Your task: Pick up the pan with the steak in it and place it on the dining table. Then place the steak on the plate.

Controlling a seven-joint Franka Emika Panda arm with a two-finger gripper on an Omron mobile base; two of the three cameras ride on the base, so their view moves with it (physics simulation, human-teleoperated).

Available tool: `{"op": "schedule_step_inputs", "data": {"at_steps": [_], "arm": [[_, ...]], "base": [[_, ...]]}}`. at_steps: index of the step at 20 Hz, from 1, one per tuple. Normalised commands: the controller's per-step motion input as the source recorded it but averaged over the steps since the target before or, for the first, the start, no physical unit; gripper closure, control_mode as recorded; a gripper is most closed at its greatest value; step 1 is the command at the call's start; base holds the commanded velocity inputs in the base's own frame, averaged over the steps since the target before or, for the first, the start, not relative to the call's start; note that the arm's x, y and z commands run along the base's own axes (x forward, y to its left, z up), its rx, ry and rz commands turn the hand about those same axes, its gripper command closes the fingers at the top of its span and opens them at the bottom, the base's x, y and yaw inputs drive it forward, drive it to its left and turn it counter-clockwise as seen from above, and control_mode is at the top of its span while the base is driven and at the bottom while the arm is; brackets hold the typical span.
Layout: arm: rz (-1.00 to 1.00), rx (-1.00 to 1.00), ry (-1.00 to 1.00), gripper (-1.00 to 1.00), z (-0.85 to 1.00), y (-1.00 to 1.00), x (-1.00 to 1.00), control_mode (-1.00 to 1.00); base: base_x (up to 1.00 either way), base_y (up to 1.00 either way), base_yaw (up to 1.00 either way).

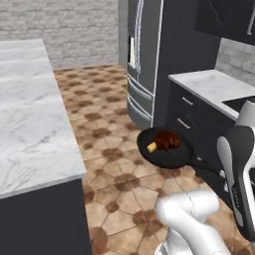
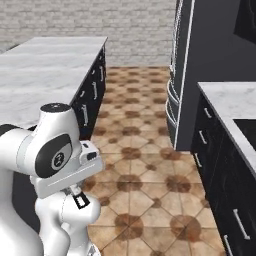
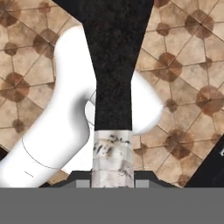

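so on the far left of the left base view you've got the dining table, that long white marble slab with grey veins, running back toward the brick wall. Next over is the brown patterned tile floor, and hanging in the air above it, roughly mid-frame, is the pan. It's black and round, sitting about level, with the steak inside it, tan bit pointing left toward the table. The pan's thin handle runs off to the right and disappears behind the arm. Behind that stands the tall dark fridge, then the marble kitchen counter with dark drawers at far right.

The hand view has the gripper clamped down tight on the pan's handle, which runs straight up the middle as a black strip widening toward the top, tile floor on both sides.

The pan is off any surface, well apart from the table edge
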Motion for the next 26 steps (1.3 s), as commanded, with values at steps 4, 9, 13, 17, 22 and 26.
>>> {"op": "schedule_step_inputs", "data": {"at_steps": [4,9,13,17,22,26], "arm": [[0.0,0.0,0.0,1.0,0.0,0.0,0.0,1.0],[0.0,0.0,0.0,1.0,0.0,0.0,0.0,1.0],[0.0,0.0,0.0,1.0,0.0,0.0,0.0,1.0],[0.0,0.0,0.0,1.0,0.0,0.0,0.0,1.0],[0.0,0.0,0.0,1.0,0.0,0.0,0.0,1.0],[0.0,0.0,0.0,1.0,0.0,0.0,0.0,1.0]], "base": [[-0.3,0.93,0.04],[-0.3,0.86,0.04],[-0.24,0.98,0.03],[-0.19,1.0,0.03],[-0.11,1.0,0.02],[-0.07,1.0,0.01]]}}
